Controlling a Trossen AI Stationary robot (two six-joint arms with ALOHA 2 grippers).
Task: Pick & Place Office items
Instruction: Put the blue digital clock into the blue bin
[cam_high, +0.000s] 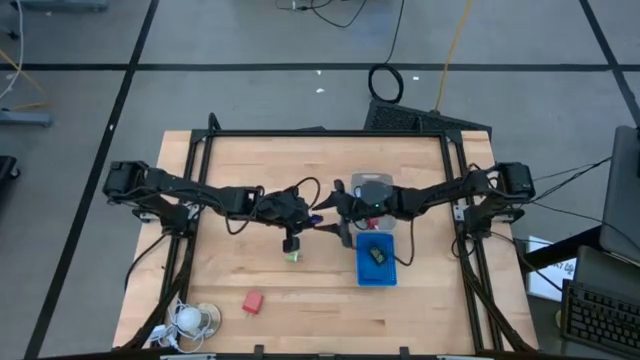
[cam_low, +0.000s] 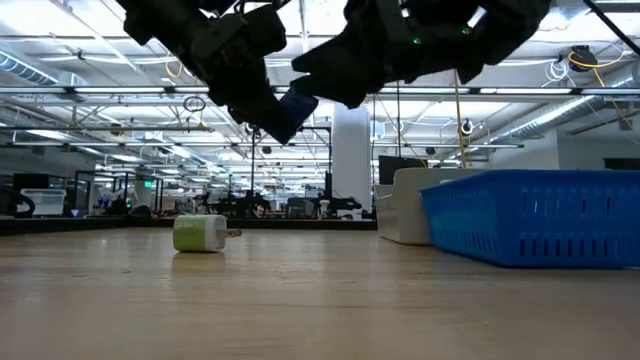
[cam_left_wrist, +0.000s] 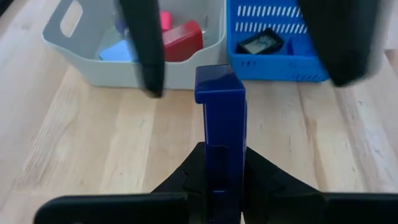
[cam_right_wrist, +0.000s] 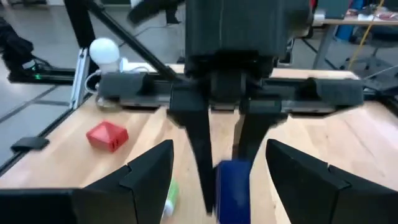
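We see the left gripper (cam_left_wrist: 214, 180) mid-table, clamped on a dark blue piece (cam_left_wrist: 219, 106) held above the wood. Right gripper (cam_right_wrist: 217, 180) faces it w/ fingers spread, holding nothing (blue tray (cam_high: 376, 272) just beside). Green bit (cam_high: 292, 256) lies below.

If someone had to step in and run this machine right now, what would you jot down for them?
Left gripper: shut on the dark blue piece, held above mid-table.
Right gripper: open, facing it, fingers either side of that piece; looks like a handover, not yet gripped.
Done: red and light-blue items lie in the grey tray; one black piece sits in the blue tray.
Left: the green bit and the red block lie on the table.
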